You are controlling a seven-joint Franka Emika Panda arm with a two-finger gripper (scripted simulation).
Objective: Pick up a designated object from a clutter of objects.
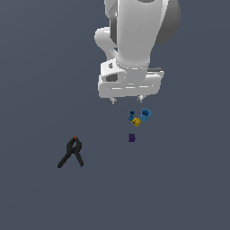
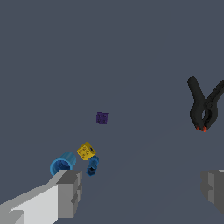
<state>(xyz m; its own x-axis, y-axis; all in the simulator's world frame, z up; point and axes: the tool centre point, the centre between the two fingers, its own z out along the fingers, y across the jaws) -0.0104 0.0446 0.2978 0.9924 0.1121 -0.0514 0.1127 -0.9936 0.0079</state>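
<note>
Blue cup [image 1: 145, 114] stands upright on the bench [image 1: 36, 67], touching the yellow cube [image 1: 136, 121] beside the dark-blue piece [image 1: 132, 116]. Spread wide and empty, the gripper [image 1: 127, 99] hovers above; descending off-centre could snag those neighbours instead.

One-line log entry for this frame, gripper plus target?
phase: approach | gripper: open, holding nothing | target: blue cup standing upright, beside yellow cube | clamp: apart from the cluster
</note>
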